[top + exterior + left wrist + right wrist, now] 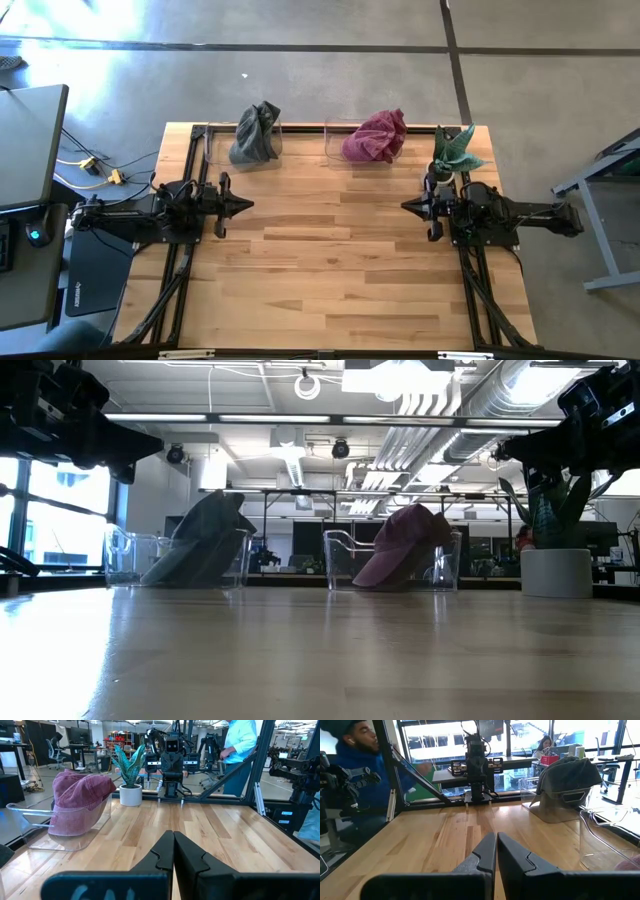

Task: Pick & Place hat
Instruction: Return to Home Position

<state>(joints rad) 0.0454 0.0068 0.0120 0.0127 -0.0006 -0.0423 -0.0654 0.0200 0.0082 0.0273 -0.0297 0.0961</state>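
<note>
A grey hat (256, 134) sits in a clear plastic bin (215, 140) at the table's far left; it also shows in the right wrist view as the grey hat (567, 780). A maroon hat (377, 136) sits in a second clear bin (75, 827) at the far middle, seen too as the maroon hat (77, 800). My left gripper (248, 205) is shut at the table's left side, pointing level toward the middle. My right gripper (406, 206) is shut at the right side, facing it. Neither holds anything.
A potted green plant (452, 155) in a white pot (130, 795) stands at the far right corner, close to my right arm. Bare wooden tabletop (330, 270) lies between the arms and toward the near edge. People stand beyond the table's left and right sides.
</note>
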